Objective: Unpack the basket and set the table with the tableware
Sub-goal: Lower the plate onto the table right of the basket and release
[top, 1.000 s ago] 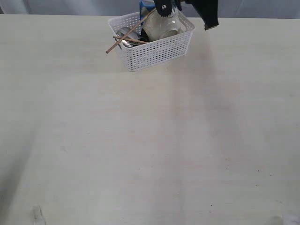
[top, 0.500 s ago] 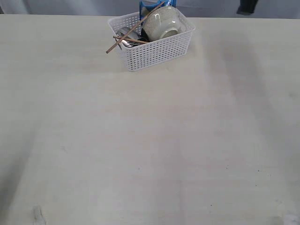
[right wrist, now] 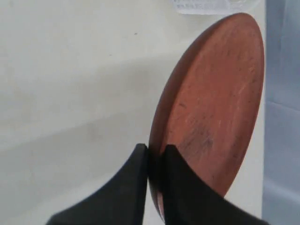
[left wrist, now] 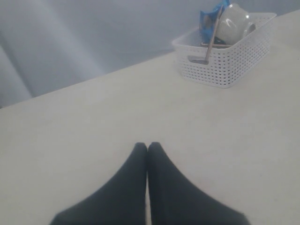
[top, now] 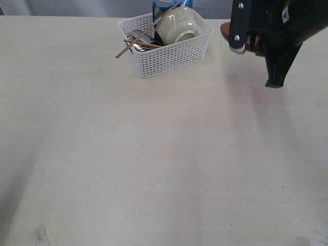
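Your right hand (right wrist: 152, 150) pinches the plate (right wrist: 215, 93) by its rim, held just beside the basket (top: 169, 56); nothing lies on the worktop (top: 154, 154) yet; bowl (top: 179, 25) and chopsticks (top: 141, 41) sit inside; your left hand (left wrist: 147, 149) is clenched, empty.

- Plate (top: 224, 29) mostly hidden behind the arm (top: 277, 31), upper right, exterior view.
- Bag (top: 158, 7) cut off by that view's top edge.
- Basket (right wrist: 211, 5) mostly cropped, right wrist view.

Right hand (right wrist: 153, 151): matte black, wedge-shaped. Left hand (left wrist: 147, 146): same. Right arm (top: 247, 20): black, pale screws.
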